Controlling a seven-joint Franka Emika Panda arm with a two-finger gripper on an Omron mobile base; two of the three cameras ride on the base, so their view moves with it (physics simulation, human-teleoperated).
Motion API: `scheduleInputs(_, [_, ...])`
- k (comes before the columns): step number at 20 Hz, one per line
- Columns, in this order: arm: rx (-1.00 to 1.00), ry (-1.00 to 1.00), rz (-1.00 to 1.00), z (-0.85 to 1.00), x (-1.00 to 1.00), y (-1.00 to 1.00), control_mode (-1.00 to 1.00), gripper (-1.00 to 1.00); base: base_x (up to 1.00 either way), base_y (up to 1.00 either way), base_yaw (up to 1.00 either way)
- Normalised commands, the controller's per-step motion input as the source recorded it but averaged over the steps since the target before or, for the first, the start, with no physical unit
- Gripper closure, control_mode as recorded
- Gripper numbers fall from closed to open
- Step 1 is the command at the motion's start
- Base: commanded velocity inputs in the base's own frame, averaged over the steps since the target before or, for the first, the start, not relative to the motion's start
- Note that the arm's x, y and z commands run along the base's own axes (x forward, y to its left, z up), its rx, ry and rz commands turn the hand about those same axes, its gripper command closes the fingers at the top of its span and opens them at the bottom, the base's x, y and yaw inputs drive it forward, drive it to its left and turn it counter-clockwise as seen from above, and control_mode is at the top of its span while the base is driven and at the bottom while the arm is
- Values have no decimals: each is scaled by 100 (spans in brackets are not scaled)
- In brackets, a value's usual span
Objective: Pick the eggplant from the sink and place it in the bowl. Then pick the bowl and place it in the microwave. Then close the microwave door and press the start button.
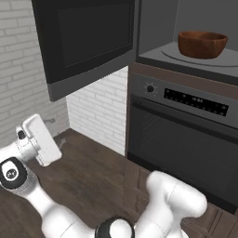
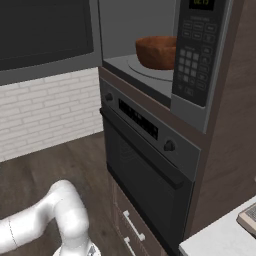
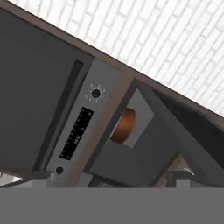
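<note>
One reddish-brown bowl (image 1: 202,44) sits upright, rim up, on the turntable inside the one microwave (image 2: 150,70), directly above the oven (image 1: 186,139). The microwave door (image 1: 88,42) hangs swung open to the bowl's left. The claw (image 3: 111,181) has its fingers spread apart, holding nothing.

The oven (image 1: 186,139) has a knob (image 1: 149,88) at its panel's left end, a dark display (image 1: 195,101) beside it. White brick wall (image 1: 100,109) stands left of the oven.
</note>
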Motion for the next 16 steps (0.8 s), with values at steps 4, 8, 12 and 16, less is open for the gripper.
scheduleInputs(4, [-28, 76, 28, -7, -6, -21, -100, -100, 0, 0, 0])
scheduleInputs(8, [-32, 66, 20, 0, 28, 0, -100, -100, 0, 0, 0])
scheduleInputs(12, [-24, 27, 8, 2, 47, 3, -100, -100, 0, 0, 0])
scheduleInputs(16, [-15, -4, -6, 0, 17, 0, -100, -100, 0, 0, 0])
